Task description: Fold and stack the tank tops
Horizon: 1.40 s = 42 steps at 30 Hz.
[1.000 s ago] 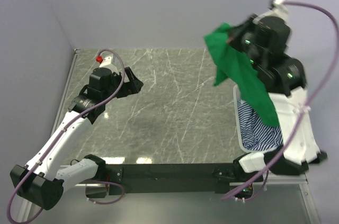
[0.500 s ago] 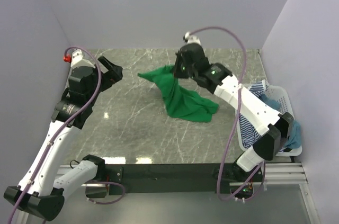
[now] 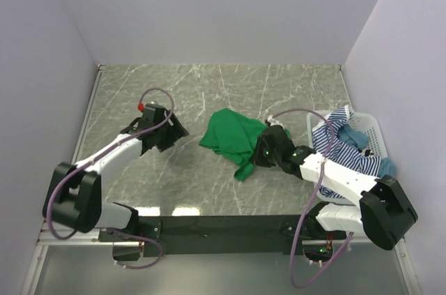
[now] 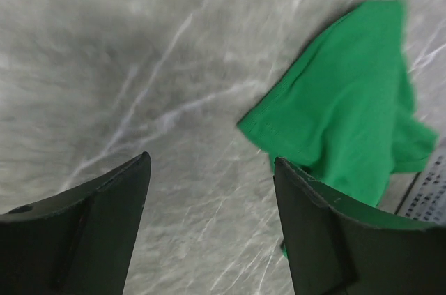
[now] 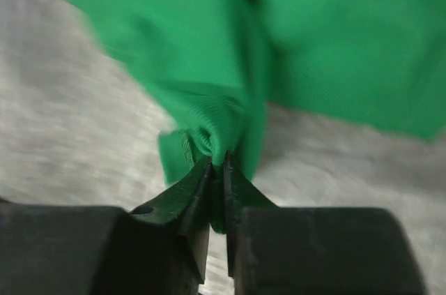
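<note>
The bright green tank top (image 3: 230, 138) lies crumpled on the marble table near its middle. My right gripper (image 3: 261, 150) is low at its right edge and shut on a bunched fold of the green cloth (image 5: 219, 134). My left gripper (image 3: 174, 131) is open and empty, just left of the green top (image 4: 348, 114), its jaws wide apart over bare table. The navy-and-white striped tank top (image 3: 341, 143) and the teal one (image 3: 355, 138) hang in and over the basket at the right.
The white slatted basket (image 3: 373, 131) stands at the table's right edge beside the right arm. Grey walls close the table at the back and both sides. A black rail (image 3: 223, 225) runs along the near edge.
My right gripper has carried the green top from high above the basket down to the table's middle and drawn it nearer. My left arm has dropped low.
</note>
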{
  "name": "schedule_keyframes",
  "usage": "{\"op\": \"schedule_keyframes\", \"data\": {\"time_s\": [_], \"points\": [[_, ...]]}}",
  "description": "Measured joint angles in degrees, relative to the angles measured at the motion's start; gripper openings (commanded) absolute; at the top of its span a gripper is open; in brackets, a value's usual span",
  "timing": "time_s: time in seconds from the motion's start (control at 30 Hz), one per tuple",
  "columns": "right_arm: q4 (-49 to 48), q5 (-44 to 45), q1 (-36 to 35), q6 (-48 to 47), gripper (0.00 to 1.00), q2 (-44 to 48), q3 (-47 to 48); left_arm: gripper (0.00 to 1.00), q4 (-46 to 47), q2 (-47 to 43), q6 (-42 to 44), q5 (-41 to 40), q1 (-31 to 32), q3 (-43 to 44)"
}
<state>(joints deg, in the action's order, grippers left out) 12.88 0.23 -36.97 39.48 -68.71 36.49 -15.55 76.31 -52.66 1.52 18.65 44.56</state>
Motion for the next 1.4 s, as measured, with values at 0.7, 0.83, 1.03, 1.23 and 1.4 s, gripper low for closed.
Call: {"op": "schedule_keyframes", "data": {"time_s": [0.7, 0.83, 1.03, 1.23, 1.4], "points": [[7.63, 9.42, -2.75, 5.95, 0.55, 10.64, -0.81, 0.57, 16.52, 19.98, -5.22, 4.59, 8.13, 3.04], [10.34, 11.17, -6.93, 8.48, 0.55, 11.15, -1.27, 0.48, 19.50, 21.64, -5.92, 4.59, 8.85, 3.26], [12.22, 13.14, -12.11, 14.08, 0.57, 15.13, -6.16, 0.11, 20.46, 22.99, -7.10, 3.13, 10.05, 3.34], [10.91, 14.16, -16.92, 18.05, 0.61, 10.21, -7.41, 0.01, 19.08, 22.73, -7.19, 1.31, 10.32, 3.37], [7.54, 14.32, -19.08, 20.20, 0.62, 4.20, -7.69, 0.01, 15.87, 20.65, -7.17, -1.29, 10.34, 3.37]]}}
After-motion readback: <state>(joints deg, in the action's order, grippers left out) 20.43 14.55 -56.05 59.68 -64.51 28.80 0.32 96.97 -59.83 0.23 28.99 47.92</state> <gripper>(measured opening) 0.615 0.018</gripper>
